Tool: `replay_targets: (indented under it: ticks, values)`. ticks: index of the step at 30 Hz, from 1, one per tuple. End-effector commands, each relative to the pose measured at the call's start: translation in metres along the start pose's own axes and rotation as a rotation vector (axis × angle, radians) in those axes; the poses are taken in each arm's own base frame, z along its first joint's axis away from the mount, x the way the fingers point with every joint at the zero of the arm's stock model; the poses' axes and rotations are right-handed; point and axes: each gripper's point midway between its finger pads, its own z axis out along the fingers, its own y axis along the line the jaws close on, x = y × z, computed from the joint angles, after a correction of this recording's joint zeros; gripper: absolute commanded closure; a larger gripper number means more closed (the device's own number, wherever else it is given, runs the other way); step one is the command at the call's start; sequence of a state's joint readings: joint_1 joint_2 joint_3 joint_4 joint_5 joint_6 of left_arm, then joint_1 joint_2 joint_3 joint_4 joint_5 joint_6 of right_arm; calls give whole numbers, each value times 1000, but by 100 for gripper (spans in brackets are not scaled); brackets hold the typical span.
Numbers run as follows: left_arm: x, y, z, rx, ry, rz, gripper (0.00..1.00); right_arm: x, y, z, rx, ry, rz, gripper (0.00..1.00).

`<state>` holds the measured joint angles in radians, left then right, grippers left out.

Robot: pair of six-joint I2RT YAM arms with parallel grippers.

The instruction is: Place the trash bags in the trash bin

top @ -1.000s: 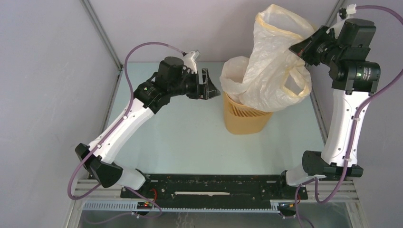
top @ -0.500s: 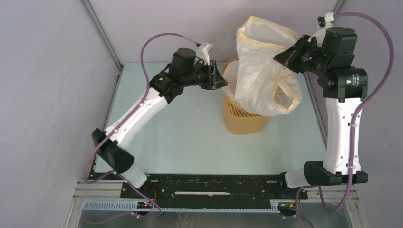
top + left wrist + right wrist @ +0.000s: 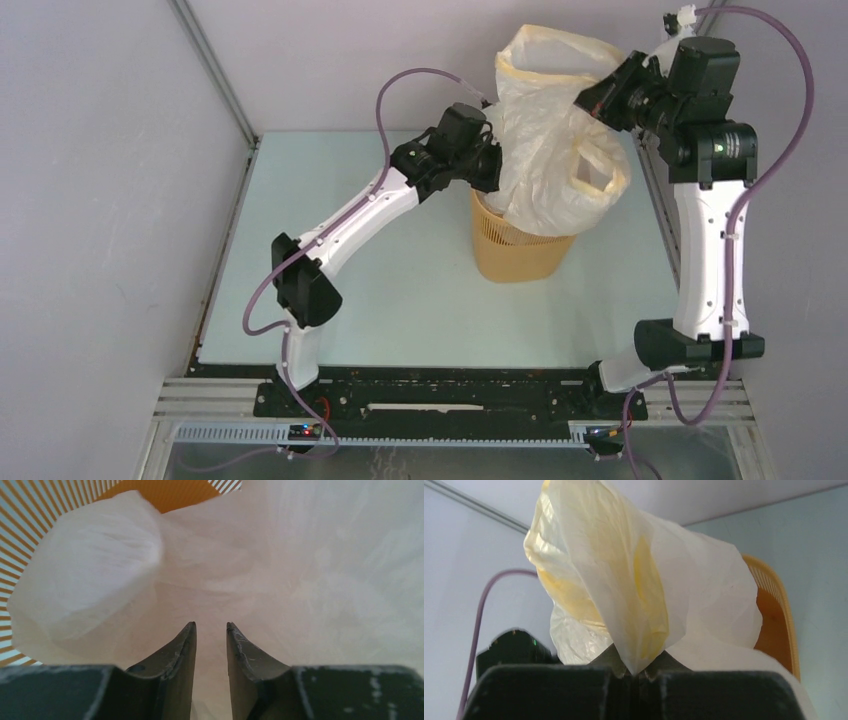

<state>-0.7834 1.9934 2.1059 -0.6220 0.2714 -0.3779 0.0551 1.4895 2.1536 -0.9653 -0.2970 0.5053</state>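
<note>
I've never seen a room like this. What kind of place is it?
Probably a robot test lab: a left arm and right arm sit bolted to a rail at the table edge, plain grey walls close it in, and they work on a trash bin and bag.

**Q:** What is the pale form at upper centre?

**A:** The trash bag (image 3: 550, 150): thin, crinkled, translucent whitish film with a pale yellow band along its rim. The rim rises well above the container. One gathered fold of it is pinched in the right hand (image 3: 585, 100). A side loop hangs open on the right.

**Q:** And the coloured vessel beneath?

**A:** The trash bin (image 3: 520, 250): yellow-orange plastic with a tapering body and fine vertical slits. It stands upright on the surface (image 3: 380, 280).

**Q:** How do the two relate?

**A:** The bag's lower part lies inside the bin's mouth. A rounded bulge of film fills the left of the opening, and the rest billows over the rim.
</note>
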Motion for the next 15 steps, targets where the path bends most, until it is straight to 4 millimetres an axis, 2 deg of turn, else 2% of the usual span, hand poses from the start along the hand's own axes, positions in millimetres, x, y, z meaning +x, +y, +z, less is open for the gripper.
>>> replay_targets:
  ticks: [1, 4, 7, 12, 15]
  values:
    - [-37, -14, -60, -53, -114, 78, 64, -37, 23, 19, -95, -82, 2, 100]
    - [-49, -21, -88, -56, -163, 93, 59, -53, 39, 30, -180, -99, 40, 100]
    - [-52, -20, -112, -83, -194, 96, 53, -55, 49, 51, -280, -97, 52, 100]
    - [-58, -21, -140, -77, -236, 49, 46, -28, 45, 87, -355, -7, 101, 100]
    - [-60, -21, -148, -87, -251, 49, 43, -7, 32, 95, -345, 64, 163, 100]
